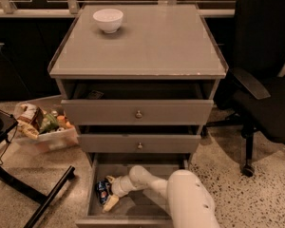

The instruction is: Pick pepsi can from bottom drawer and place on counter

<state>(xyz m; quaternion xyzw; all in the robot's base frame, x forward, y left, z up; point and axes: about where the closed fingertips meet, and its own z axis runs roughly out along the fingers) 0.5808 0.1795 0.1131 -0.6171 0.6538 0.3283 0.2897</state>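
The pepsi can (102, 191) lies on the left side of the open bottom drawer (92, 198). It is dark blue with a bit of its logo showing. My gripper (107, 191) reaches down into the drawer from the right. It is open, with one finger behind the can and one in front of it. My white arm (187, 201) covers the right half of the drawer. The grey counter (147, 42) tops the cabinet.
A white bowl (108, 19) stands on the counter's back left. The top drawer (137, 110) is pulled out a little, the middle one (138, 143) less. A box of snacks (45, 125) and a black frame (33, 191) are on the floor left. An office chair (263, 84) stands right.
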